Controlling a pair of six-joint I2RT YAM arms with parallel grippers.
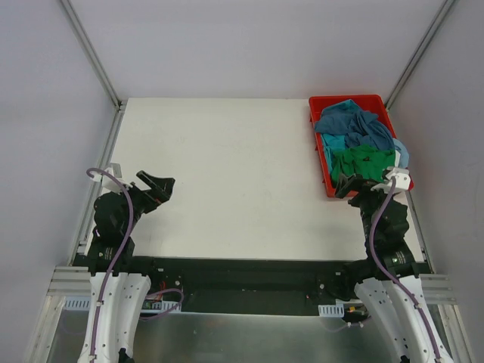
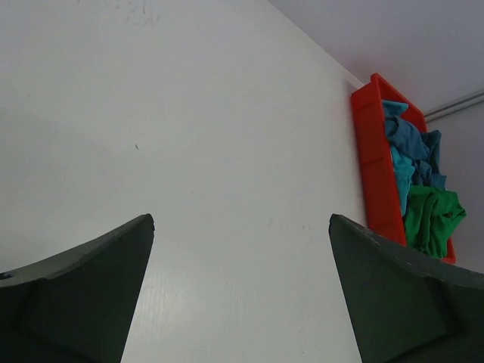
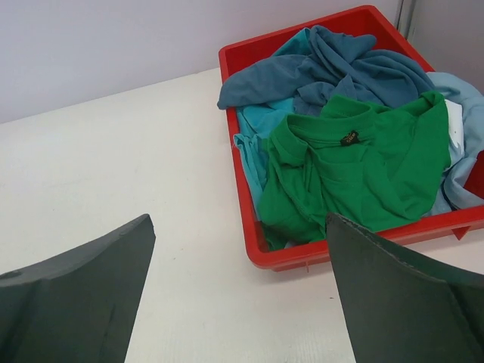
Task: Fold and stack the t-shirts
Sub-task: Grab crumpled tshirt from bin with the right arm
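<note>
A red bin (image 1: 316, 151) at the table's far right holds crumpled t-shirts. A green shirt (image 1: 363, 161) lies on top at the near end, dark blue shirts (image 1: 355, 122) behind it, teal and light blue ones at the sides. In the right wrist view the green shirt (image 3: 355, 170) lies over the blue ones (image 3: 333, 68) in the bin (image 3: 253, 246). My right gripper (image 1: 350, 184) is open and empty, just short of the bin's near edge. My left gripper (image 1: 156, 187) is open and empty over the left of the table; the bin (image 2: 376, 174) shows far off.
The white table (image 1: 227, 181) has metal rails along its left edge (image 1: 102, 178) and right edge. Grey walls close in behind and at both sides. The arm bases stand along the near edge.
</note>
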